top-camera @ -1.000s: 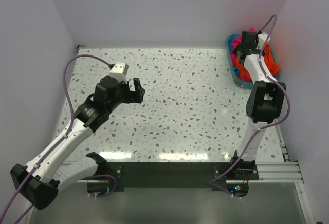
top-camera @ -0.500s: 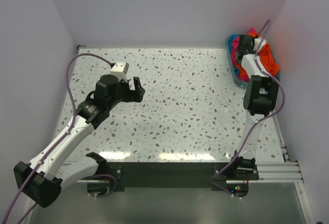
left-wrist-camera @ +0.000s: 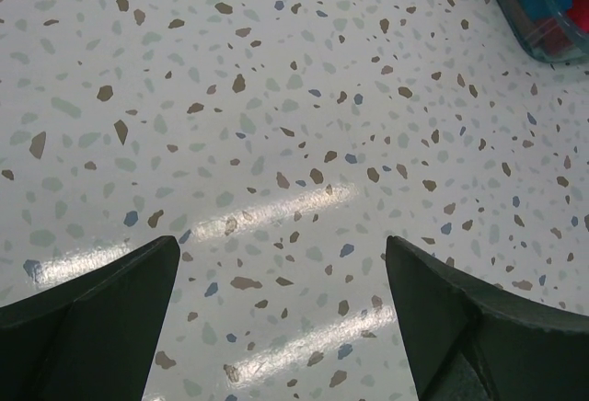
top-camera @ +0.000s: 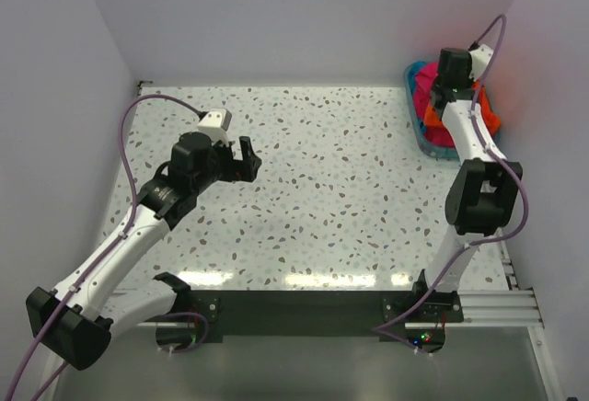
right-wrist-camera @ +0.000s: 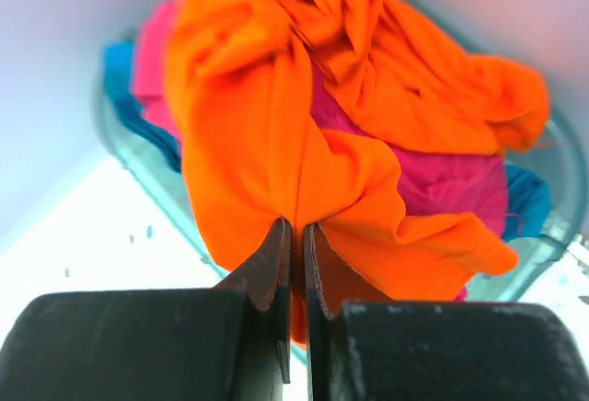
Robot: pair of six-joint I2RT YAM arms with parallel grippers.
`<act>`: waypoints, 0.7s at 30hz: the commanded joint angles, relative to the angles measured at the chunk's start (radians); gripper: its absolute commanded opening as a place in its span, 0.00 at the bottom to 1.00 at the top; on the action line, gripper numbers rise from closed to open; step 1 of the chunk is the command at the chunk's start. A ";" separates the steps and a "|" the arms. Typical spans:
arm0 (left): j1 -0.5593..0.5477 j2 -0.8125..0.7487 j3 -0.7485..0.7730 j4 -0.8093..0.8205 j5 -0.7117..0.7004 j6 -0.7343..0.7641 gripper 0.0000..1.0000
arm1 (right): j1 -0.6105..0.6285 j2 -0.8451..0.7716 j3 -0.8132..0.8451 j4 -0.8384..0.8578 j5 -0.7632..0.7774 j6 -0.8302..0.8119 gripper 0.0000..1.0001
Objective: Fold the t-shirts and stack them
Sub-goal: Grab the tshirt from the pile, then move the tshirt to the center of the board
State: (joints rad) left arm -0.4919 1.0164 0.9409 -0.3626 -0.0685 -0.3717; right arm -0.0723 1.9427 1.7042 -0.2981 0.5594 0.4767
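A bright orange t-shirt (right-wrist-camera: 276, 125) hangs bunched from my right gripper (right-wrist-camera: 296, 228), whose jaws are shut on a fold of it. Under it a magenta-pink t-shirt (right-wrist-camera: 442, 180) and blue fabric (right-wrist-camera: 525, 200) lie in the teal basket (right-wrist-camera: 138, 157). In the top view the right gripper (top-camera: 450, 77) is raised over the basket (top-camera: 414, 120) at the back right, with pink cloth (top-camera: 429, 97) and orange cloth (top-camera: 491, 116) showing around the arm. My left gripper (top-camera: 244, 159) hovers open over the bare table at centre left; its fingers (left-wrist-camera: 92, 318) hold nothing.
The speckled table (top-camera: 340, 180) lies between white walls on the left, back and right. A corner of the basket (left-wrist-camera: 538, 15) shows at the upper right of the left wrist view. Purple cables (top-camera: 138, 116) loop from both arms.
My right gripper has shut on the orange t-shirt and lifted up from the basket. The left arm has barely shifted.
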 commanded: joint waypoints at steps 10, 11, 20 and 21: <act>0.010 -0.002 0.059 0.054 0.001 -0.006 0.98 | 0.253 -0.392 0.017 0.143 -0.034 -0.182 0.00; 0.012 -0.006 0.064 0.056 -0.002 -0.007 0.97 | 0.279 -0.407 0.031 0.136 -0.048 -0.188 0.00; 0.013 -0.027 0.102 0.037 -0.024 -0.038 0.97 | 0.551 -0.508 0.049 0.079 -0.223 -0.161 0.00; 0.013 -0.032 0.104 0.034 -0.030 -0.042 0.97 | 0.593 -0.508 0.061 0.073 -0.223 -0.167 0.00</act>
State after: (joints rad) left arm -0.4904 1.0134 0.9974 -0.3595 -0.0727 -0.3882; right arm 0.4583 1.4757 1.7008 -0.2413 0.4023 0.3202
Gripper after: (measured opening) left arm 0.971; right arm 0.037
